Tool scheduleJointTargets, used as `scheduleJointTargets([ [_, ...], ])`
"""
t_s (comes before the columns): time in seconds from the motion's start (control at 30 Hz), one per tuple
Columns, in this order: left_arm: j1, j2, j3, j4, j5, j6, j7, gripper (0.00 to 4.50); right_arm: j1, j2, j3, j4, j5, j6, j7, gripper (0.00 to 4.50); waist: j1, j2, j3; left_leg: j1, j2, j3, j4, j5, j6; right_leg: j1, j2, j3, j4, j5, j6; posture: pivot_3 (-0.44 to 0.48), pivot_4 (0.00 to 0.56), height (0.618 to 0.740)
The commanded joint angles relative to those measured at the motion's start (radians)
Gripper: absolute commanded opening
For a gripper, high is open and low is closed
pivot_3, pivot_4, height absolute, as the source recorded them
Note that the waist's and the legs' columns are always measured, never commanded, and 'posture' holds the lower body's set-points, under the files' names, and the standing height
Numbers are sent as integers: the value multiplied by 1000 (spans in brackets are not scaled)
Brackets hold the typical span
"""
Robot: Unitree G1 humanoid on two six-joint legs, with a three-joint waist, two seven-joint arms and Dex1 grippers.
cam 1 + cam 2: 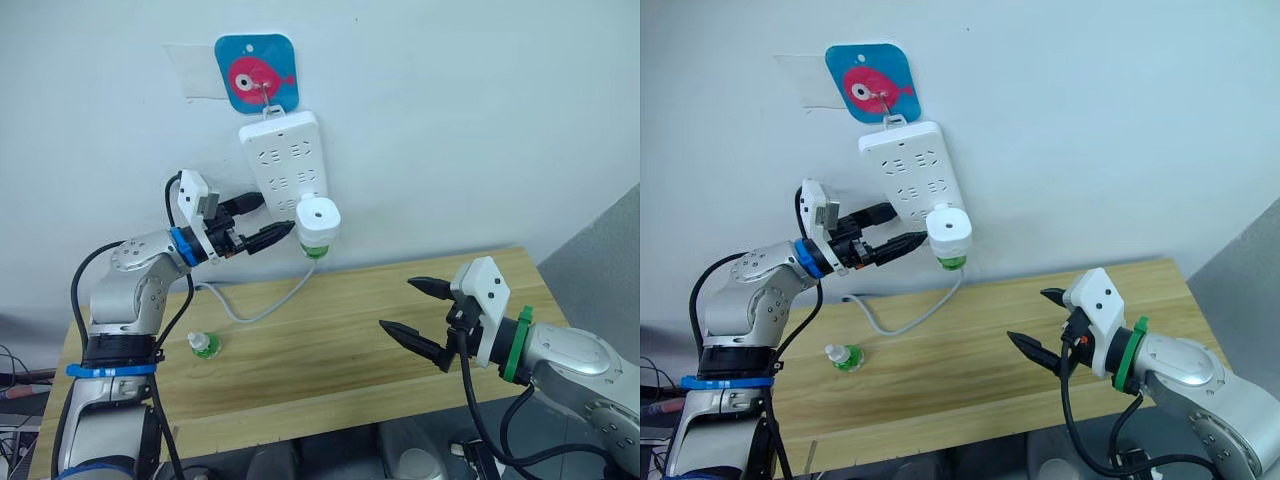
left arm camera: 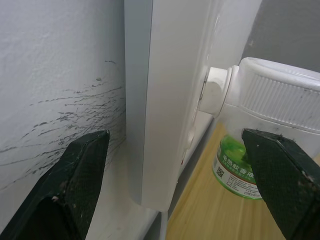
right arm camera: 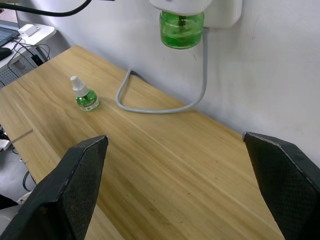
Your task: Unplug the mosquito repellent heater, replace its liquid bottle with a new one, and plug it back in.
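We see the mosquito repellent heater (image 1: 318, 222) plugged into the bottom of the power strip (image 1: 284, 162) on the wall, its green liquid bottle (image 3: 181, 29) hanging beneath. Our left gripper (image 1: 262, 221) sits just beside it, fingers spread and holding nothing. Our right gripper (image 1: 417, 313) hovers over the wooden table (image 1: 340, 340), also spread wide and empty. The spare bottle (image 1: 204, 345) stands well apart from both.
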Motion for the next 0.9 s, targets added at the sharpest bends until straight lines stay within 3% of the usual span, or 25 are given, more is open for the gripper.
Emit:
scheduleJointTargets([
  [0.03, -41, -16, -1, -20, -37, 10, -31, 4469, -4, -1, -6, -43, 13, -9, -7, 4500, 1, 0, 1, 0, 0, 0, 0, 0, 0, 0, 0, 0, 0, 0, 0, -389, 239, 740],
  [0.33, -47, -34, -8, -44, -62, 61, -57, 4469, -12, 2, 2, -44, 18, -2, -24, 4500, -2, -1, 5, 0, 0, 0, 0, 0, 0, 0, 0, 0, 0, 0, 0, -394, 240, 740],
  [0.5, -42, -22, 3, -44, -72, 77, -66, 3297, -14, 7, 14, -37, 10, -9, -24, 4500, -2, -1, 5, 0, 0, 0, 0, 0, 0, 0, 0, 0, 0, 0, 0, -382, 238, 740],
  [0.7, -39, -12, 12, -43, -69, 78, -71, 1441, -45, 29, 37, -27, -9, -17, -44, 4500, -2, 0, 6, 0, 0, 0, 0, 0, 0, 0, 0, 0, 0, 0, 0, -373, 239, 740],
  [0.9, -41, -8, 14, -35, -57, 66, -72, 1300, -119, 96, 58, -38, -1, 16, -140, 4500, -3, 0, 7, 0, 0, 0, 0, 0, 0, 0, 0, 0, 0, 0, 0, -372, 238, 740],
])
